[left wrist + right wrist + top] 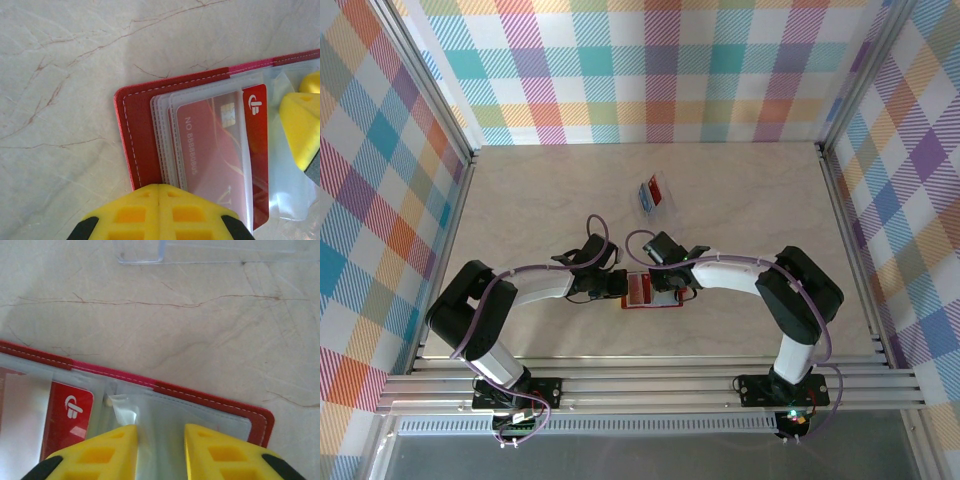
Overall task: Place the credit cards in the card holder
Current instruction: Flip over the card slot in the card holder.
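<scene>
My left end effector (159, 212) shut at the edge of the card holder (131, 135) on the counter (60, 100), my right end effector (161, 452) narrowly parted over its clear sleeve (200, 415), red credit card (256, 150) tucked inside

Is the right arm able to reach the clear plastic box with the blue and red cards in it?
Probably yes. The clear plastic box lies on the table just beyond the right arm's yellow fingers, with nothing between them. Those fingers stand open over the red folding wallet.
</scene>
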Tool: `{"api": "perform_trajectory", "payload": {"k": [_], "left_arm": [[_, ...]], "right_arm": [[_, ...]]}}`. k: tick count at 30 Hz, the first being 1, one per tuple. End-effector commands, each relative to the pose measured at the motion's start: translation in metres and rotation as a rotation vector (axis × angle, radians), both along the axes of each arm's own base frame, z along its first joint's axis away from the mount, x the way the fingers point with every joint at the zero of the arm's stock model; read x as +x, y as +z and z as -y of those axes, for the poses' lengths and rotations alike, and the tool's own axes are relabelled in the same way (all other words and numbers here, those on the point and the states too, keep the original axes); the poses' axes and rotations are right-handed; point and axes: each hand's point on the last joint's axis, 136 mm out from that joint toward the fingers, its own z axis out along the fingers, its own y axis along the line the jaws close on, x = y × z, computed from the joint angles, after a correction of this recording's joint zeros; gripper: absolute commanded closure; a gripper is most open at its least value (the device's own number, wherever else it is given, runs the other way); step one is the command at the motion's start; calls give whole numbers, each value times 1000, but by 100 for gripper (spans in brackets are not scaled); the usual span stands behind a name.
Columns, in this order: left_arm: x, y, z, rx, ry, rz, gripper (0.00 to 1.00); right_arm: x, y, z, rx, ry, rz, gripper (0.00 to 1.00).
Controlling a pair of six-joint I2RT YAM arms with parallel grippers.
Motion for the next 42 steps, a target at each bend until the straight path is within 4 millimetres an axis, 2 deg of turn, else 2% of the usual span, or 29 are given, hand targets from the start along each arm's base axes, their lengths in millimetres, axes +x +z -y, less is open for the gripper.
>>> {"api": "perform_trajectory", "payload": {"k": [1,5,12,17,25,32,42], "left_arm": [[-15,-20,-9,66,-14,-66,100],[-15,-22,-9,68,-14,-70,100],[-14,-22,-8,67,-13,-72,100],[-15,-23,-8,67,-13,-75,100],[-15,-24,-9,73,-12,-76,100],[-15,-24,-9,73,-12,-76,100],[-14,-26,-9,80,-10,-79,100]], "right_arm": [[-14,-6,-3,43,23,-65,74],[-18,5,-14,121,42,-77,82],[-31,12,-27,258,59,-151,81],[-40,13,-30,325,65,-193,74],[-54,7,-20,342,32,-241,57],[-70,-1,-4,336,-10,-275,50],[-88,-9,-1,382,-25,-337,42]]}}
